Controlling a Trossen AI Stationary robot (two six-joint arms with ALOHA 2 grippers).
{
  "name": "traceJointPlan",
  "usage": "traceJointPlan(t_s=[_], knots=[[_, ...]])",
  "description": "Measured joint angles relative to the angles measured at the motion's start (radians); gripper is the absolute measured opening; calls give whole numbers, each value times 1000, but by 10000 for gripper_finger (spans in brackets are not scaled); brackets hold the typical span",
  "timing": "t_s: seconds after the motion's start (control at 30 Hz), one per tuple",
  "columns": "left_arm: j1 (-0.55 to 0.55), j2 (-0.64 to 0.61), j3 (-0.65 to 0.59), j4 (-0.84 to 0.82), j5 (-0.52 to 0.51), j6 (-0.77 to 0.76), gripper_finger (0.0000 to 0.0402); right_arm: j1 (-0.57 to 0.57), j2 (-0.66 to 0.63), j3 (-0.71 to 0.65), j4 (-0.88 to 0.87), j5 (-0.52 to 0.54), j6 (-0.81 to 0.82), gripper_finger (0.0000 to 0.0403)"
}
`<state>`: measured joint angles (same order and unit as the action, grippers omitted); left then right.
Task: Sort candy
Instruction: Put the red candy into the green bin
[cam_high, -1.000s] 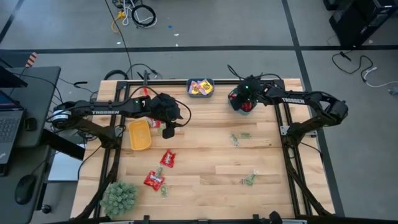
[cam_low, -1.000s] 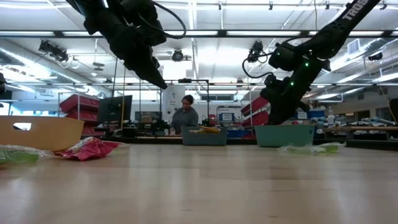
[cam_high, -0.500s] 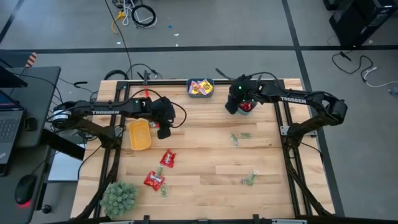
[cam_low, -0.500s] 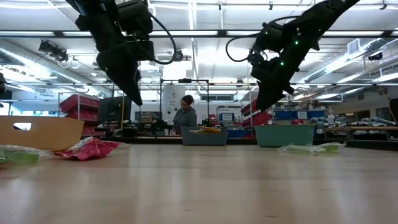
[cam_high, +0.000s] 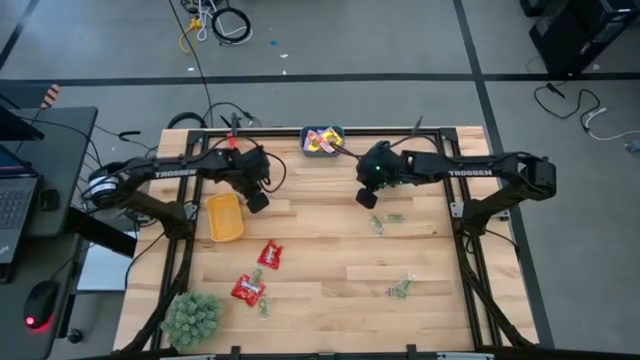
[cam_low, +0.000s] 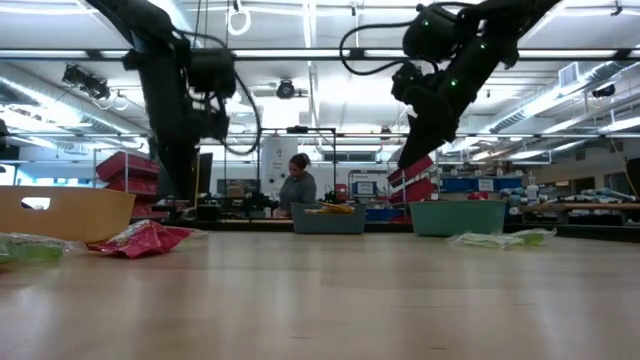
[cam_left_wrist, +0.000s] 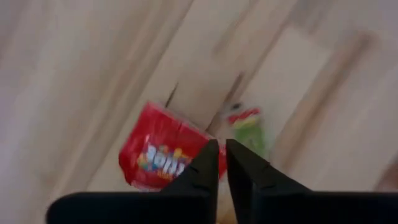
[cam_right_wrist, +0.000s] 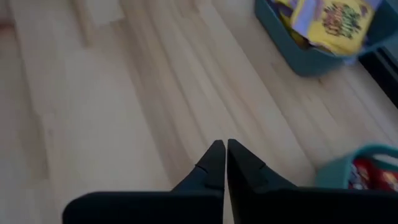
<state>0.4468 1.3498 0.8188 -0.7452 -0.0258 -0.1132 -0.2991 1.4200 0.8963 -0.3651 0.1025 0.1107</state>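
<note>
Because both claws, left claw (cam_high: 257, 201) and right claw (cam_high: 366, 197), are shut tight and hold nothing, they could poke the candy (cam_high: 269, 254) lying on the counter (cam_high: 330, 250) and push it away.

A pale tabletop (cam_high: 330, 250) of light wood planks with faint brown grain lines sits in a black metal frame. Both robot arms are black with white lettering; the fingers (cam_left_wrist: 202, 171) in each wrist view are matte black. A yellow bin (cam_high: 224, 217) lies near the left arm. A teal bin (cam_right_wrist: 298, 53) holds yellow packets (cam_right_wrist: 336, 18) with purple and pink marks. A second teal bin (cam_right_wrist: 367, 162) shows red inside. Red packets (cam_high: 269, 254) lie on the wood; one close-up red packet (cam_left_wrist: 158, 155) carries white lettering and rainbow dots. Pale green pieces (cam_high: 388, 218) are scattered to the right. A fuzzy green plant ball (cam_high: 191, 317) sits at the near-left corner. The surrounding floor is grey.
</note>
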Motion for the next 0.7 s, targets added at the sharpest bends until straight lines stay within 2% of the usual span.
traceJointPlan(t_s=[0.23,0.47,0.6,0.7], knots=[[69,100,-6,70,4,-23,124,32,0,0,27,2,2,2],[118,190,-6,90,-57,-26,207,50,0,0,27,3,2,1],[131,236,-3,98,-75,-6,227,61,0,0,27,3,2,0],[132,261,0,102,-73,15,220,69,0,0,27,4,2,0]])
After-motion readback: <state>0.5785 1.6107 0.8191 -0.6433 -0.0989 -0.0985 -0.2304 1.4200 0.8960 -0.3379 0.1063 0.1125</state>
